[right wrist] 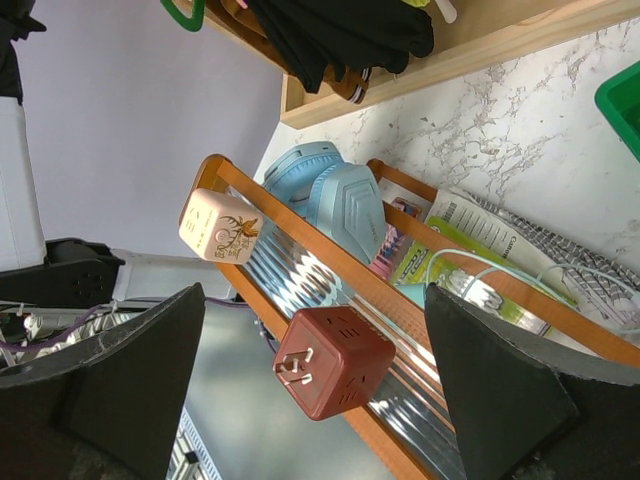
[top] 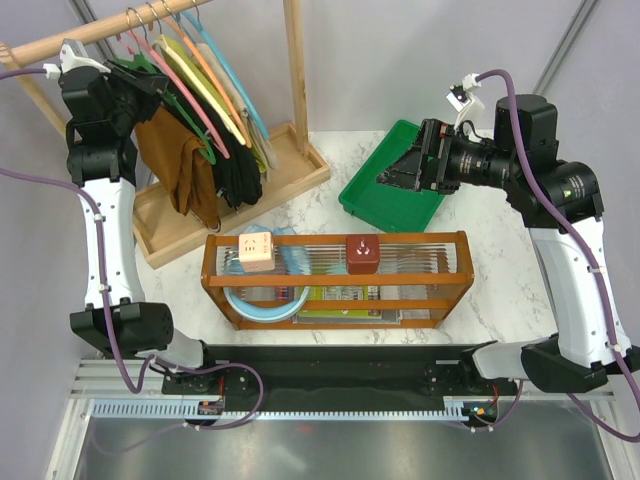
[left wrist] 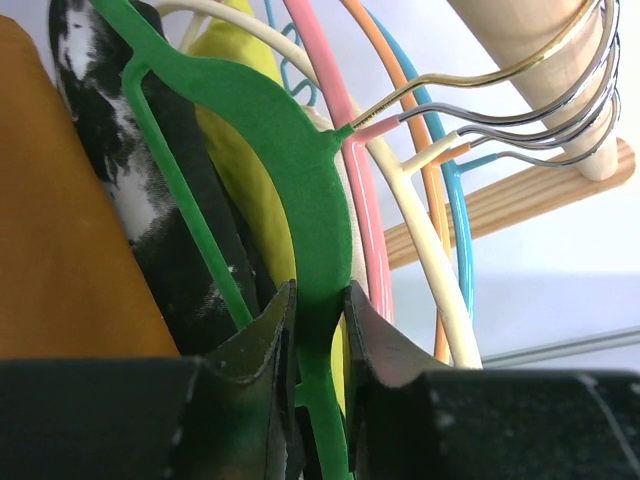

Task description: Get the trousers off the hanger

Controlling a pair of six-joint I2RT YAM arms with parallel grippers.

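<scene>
Left wrist view: with left gripper (left wrist: 320, 300) clamped on hanger (left wrist: 290, 150), lift hook squarely off rail (left wrist: 525, 45); bring wide-open right gripper (right wrist: 312, 292) to trousers (top: 185, 165).

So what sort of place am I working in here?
Probably a robotics lab or test cell, not a home: a marble-look table with plain grey partition walls, a small wooden clothes rail of coloured hangers, and staged props such as a green tray and a wooden rack.
</scene>
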